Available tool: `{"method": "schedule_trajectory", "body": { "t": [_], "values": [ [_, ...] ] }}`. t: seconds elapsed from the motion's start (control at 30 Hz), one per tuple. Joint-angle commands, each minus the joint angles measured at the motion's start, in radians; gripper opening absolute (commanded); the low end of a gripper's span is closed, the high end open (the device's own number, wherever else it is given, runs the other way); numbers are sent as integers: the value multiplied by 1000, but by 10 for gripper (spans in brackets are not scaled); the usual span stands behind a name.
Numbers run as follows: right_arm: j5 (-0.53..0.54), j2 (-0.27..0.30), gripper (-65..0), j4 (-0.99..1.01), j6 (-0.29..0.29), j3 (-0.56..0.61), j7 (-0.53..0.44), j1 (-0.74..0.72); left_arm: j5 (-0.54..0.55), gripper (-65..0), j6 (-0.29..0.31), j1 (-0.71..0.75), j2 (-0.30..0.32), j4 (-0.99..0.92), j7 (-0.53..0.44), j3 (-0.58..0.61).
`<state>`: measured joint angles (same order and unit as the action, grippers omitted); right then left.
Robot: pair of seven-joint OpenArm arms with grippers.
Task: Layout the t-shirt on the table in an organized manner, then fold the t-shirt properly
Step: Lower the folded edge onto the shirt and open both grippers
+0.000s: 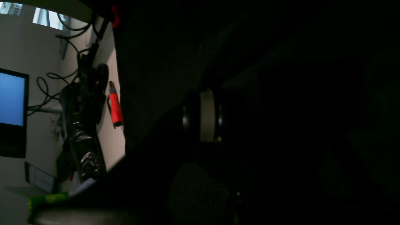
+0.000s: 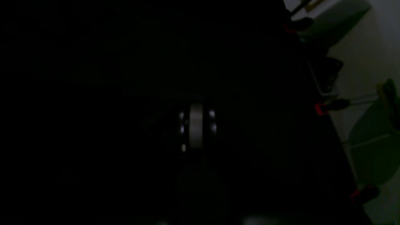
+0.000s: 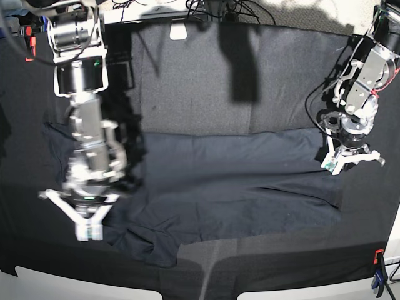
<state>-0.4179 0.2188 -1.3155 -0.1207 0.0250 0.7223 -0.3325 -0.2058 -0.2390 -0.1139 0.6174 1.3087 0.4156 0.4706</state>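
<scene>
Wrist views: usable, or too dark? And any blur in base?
Left wrist: mostly black, only the background wall and a red-handled tool lit. Right wrist: nearly all black, a faint pale strip mid-frame. Base: evenly lit, hard shadows on the table; the right gripper is motion-blurred, the left gripper and t-shirt sharp.

Both wrist views are nearly black; the base view is evenly lit, with slight motion blur.
</scene>
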Motion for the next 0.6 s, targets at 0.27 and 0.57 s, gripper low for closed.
{"method": "schedule_trajectory", "body": {
  "t": [0.27, 0.57],
  "values": [
    [90, -24, -650, -17, 161, -22, -104, -31, -11, -650, -34, -23, 17, 12, -197, -11],
    [168, -50, -650, 4, 219, -19, -224, -33, 72, -650, 0, -23, 17, 12, -290, -11]
  ]
}}
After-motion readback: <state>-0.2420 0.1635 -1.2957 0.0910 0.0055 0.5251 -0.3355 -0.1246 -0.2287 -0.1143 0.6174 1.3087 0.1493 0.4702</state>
